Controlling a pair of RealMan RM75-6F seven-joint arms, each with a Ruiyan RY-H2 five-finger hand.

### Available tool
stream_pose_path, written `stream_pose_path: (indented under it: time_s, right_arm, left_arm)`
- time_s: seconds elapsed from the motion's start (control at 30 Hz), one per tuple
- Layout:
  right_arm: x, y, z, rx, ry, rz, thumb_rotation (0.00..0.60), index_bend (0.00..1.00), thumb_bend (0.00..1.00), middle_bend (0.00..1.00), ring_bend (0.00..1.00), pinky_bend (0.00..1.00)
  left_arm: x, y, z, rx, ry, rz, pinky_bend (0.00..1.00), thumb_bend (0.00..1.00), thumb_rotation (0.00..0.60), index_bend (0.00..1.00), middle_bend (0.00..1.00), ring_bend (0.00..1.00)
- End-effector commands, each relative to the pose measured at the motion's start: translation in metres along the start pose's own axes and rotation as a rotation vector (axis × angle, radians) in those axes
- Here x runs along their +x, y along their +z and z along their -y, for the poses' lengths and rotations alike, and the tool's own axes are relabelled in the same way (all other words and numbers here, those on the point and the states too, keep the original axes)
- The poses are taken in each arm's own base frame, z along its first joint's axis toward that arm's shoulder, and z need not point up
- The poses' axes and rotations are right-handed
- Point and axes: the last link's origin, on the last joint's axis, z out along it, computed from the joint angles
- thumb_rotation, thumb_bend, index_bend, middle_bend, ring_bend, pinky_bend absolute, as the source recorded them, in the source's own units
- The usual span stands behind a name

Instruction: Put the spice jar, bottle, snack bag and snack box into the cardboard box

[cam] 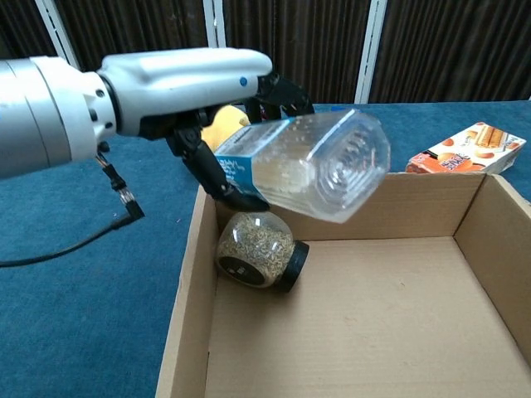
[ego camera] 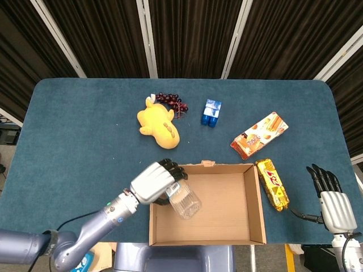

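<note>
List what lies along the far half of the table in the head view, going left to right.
Yellow plush toy → grapes → blue block → snack box.

**Colours on the blue table**

The silver left hand (ego camera: 154, 182) holds a clear bottle (cam: 311, 166) with a blue and white label. Under it, the brown cardboard box (ego camera: 256, 208) holds a spice jar (cam: 259, 249) with a black lid.
</note>
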Motion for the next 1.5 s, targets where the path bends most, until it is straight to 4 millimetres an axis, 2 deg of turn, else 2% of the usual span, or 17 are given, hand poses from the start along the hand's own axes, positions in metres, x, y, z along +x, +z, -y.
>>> stream_pose_path:
  time_s: [0.03,0.1,0.23,0.43,0.6,0.73,0.9,1.1,1.27,1.5]
  right_arm:
    - [0.000,0.000,0.000,0.001,-0.001,0.002,0.600,0.00,0.00,0.00,0.00,0.00]
    - [0.000,0.000,0.000,0.002,-0.001,0.002,0.600,0.00,0.00,0.00,0.00,0.00]
    - [0.000,0.000,-0.001,-0.001,0.000,0.003,0.600,0.00,0.00,0.00,0.00,0.00]
    - [0.000,0.000,-0.002,-0.005,0.001,0.011,0.600,0.00,0.00,0.00,0.00,0.00]
    - [-0.001,0.001,0.000,-0.002,-0.002,0.021,0.600,0.00,0.00,0.00,0.00,0.00]
    - [-0.001,0.001,0.002,0.006,-0.005,0.030,0.600,0.00,0.00,0.00,0.00,0.00]
    - [0.000,0.006,0.006,0.020,-0.005,0.048,0.600,0.00,0.00,0.00,0.00,0.00]
    - [0.003,0.021,0.015,0.075,-0.051,0.078,0.600,0.00,0.00,0.00,0.00,0.00]
    - [-0.005,0.044,0.022,0.146,-0.136,0.150,0.600,0.01,0.00,0.00,0.00,0.00]
    - [-0.027,0.082,0.025,0.216,-0.259,0.239,0.600,0.01,0.00,0.00,0.00,0.00]
  left_arm:
    - [-0.016,0.006,-0.010,-0.008,0.007,0.045,0.05,0.09,0.600,0.09,0.00,0.00]
    - [-0.018,0.010,-0.014,0.000,-0.021,0.050,0.03,0.07,0.600,0.04,0.00,0.00]
    - [-0.012,0.011,-0.014,0.027,-0.049,0.026,0.02,0.06,0.600,0.03,0.00,0.00]
    - [0.011,-0.012,0.011,0.116,-0.033,-0.029,0.02,0.06,0.600,0.02,0.00,0.00]
    - [0.025,-0.050,0.046,0.214,0.015,-0.074,0.02,0.06,0.600,0.02,0.00,0.00]
    - [0.026,-0.096,0.076,0.324,0.051,-0.087,0.01,0.06,0.600,0.02,0.00,0.00]
    - [0.011,-0.165,0.103,0.464,0.081,-0.125,0.00,0.06,0.600,0.02,0.00,0.00]
    - [-0.010,-0.227,0.121,0.602,0.039,-0.158,0.00,0.06,0.600,0.02,0.00,0.00]
    - [-0.021,-0.251,0.129,0.647,0.008,-0.170,0.00,0.06,0.600,0.02,0.00,0.00]
    - [-0.024,-0.256,0.140,0.654,-0.038,-0.202,0.00,0.06,0.600,0.02,0.00,0.00]
